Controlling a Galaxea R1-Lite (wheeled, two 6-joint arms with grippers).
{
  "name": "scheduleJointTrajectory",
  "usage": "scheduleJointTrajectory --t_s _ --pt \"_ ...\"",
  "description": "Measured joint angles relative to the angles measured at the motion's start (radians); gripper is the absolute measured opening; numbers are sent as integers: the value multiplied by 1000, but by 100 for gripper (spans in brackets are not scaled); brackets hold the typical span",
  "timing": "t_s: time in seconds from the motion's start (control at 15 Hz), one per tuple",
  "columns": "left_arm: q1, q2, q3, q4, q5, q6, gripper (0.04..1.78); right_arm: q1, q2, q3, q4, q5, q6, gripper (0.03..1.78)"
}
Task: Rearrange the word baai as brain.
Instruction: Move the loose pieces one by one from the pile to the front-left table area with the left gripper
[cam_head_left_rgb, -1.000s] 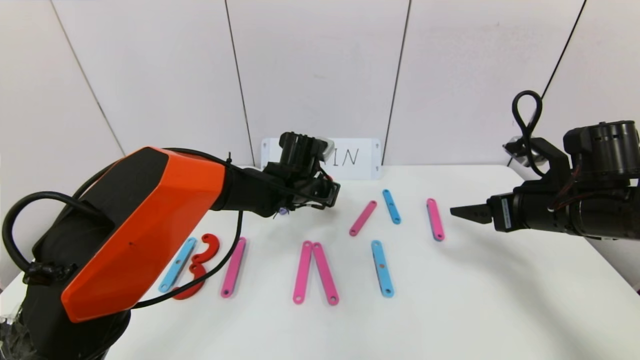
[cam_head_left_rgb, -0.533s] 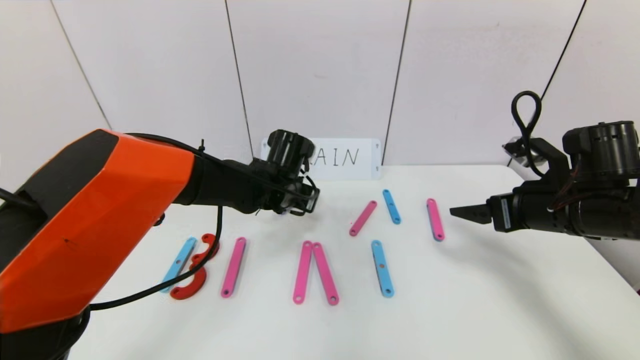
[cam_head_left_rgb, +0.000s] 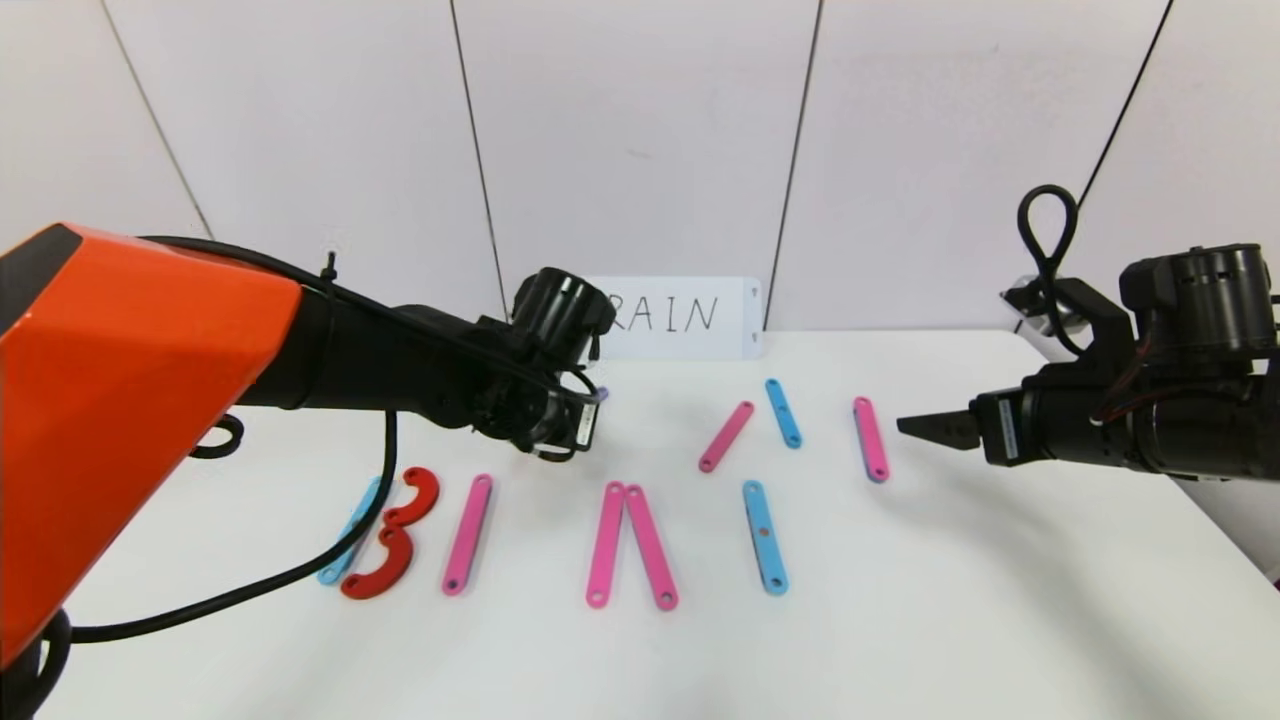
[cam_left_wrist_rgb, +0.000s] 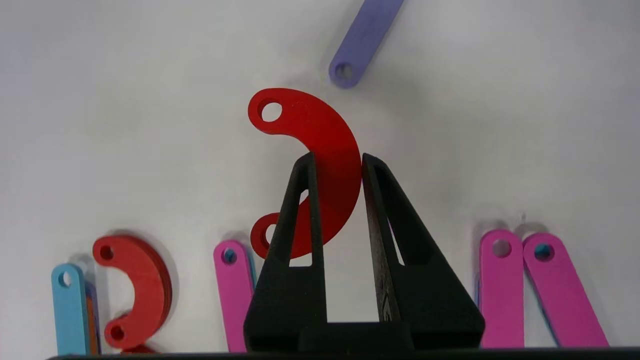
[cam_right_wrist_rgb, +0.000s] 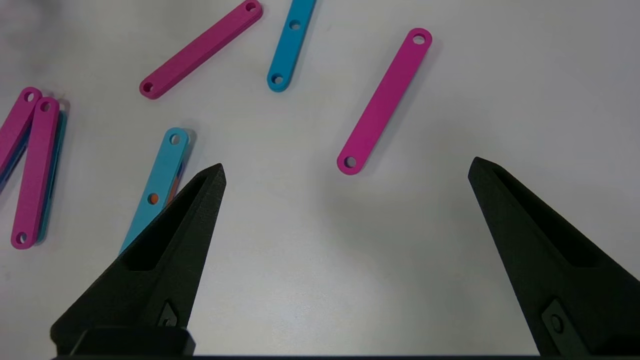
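Plastic strips lie flat along the white table's (cam_head_left_rgb: 900, 620) near edge: a light-blue bar (cam_head_left_rgb: 352, 531) beside stacked red curves (cam_head_left_rgb: 392, 535), a pink bar (cam_head_left_rgb: 467, 534), two pink bars meeting in a wedge (cam_head_left_rgb: 630, 543), another light-blue bar (cam_head_left_rgb: 764, 536). Farther back, the left gripper (cam_left_wrist_rgb: 336, 165) hangs above them, arm stretched level, fingers clamped on a smooth red C-shaped curve (cam_left_wrist_rgb: 327, 150). A lilac bar (cam_left_wrist_rgb: 364, 42) lies beyond. The right gripper (cam_right_wrist_rgb: 345, 172) hovers level at the right, spread wide, holding nothing.
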Motion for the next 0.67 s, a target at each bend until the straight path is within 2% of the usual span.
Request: scheduleJointTrajectory --t_s 0.13,0.67 --pt "0 -21 26 45 -1 -58 30 2 4 0 0 0 1 170" --pt "-1 -46 149 33 -45 -137 30 6 16 0 -1 -2 2 170"
